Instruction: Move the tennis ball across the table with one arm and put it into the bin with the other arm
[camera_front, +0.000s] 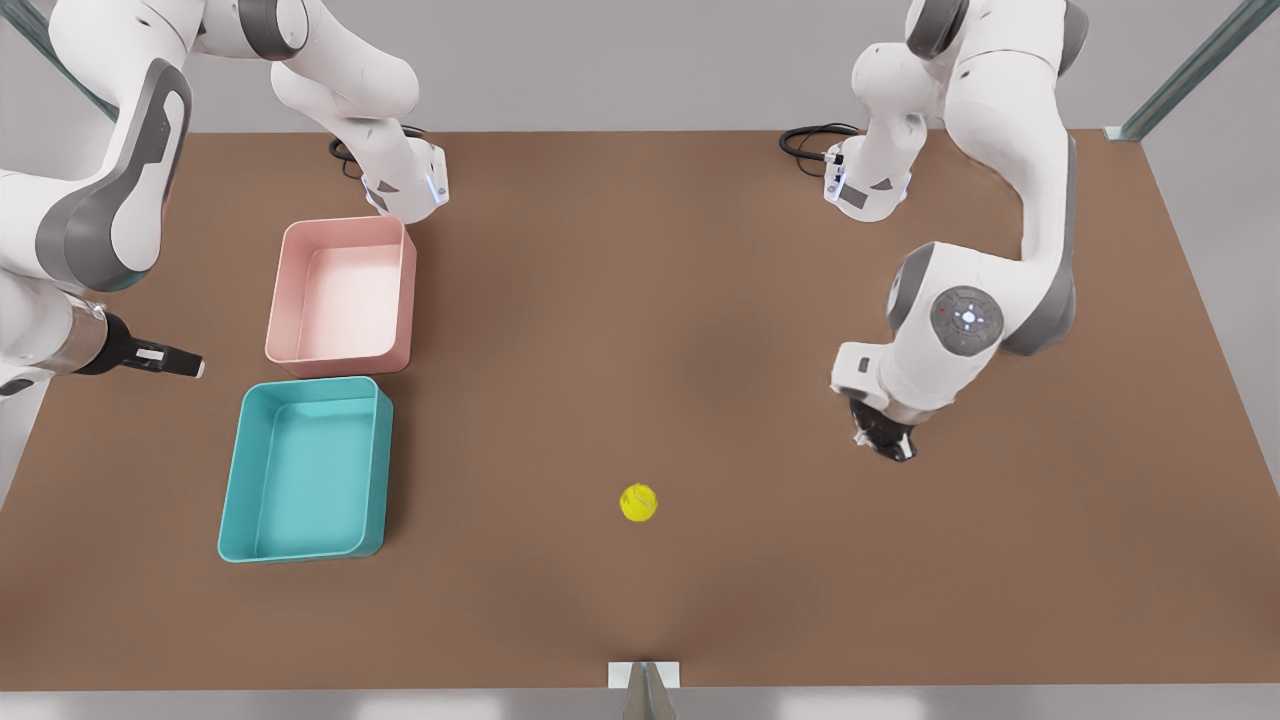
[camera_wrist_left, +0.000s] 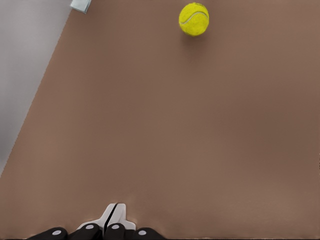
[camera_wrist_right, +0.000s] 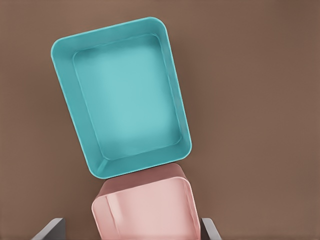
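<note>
Left hand (camera_front: 885, 442) closed, half-hidden beneath its wrist, near tennis ball (camera_front: 638, 502).

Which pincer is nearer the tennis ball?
Left. The left pincer hovers toward the front view's right of the tennis ball; the right pincer waits beyond the bin.

You're looking at a simulated robot lab bench: a bare brown table (camera_front: 640, 300), 2 white Franka arms (camera_front: 960, 200) bolted along its far edge, plain grey walls behind.

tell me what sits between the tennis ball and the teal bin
Nothing: in the front view, only bare table separates the tennis ball from the teal bin.
</note>
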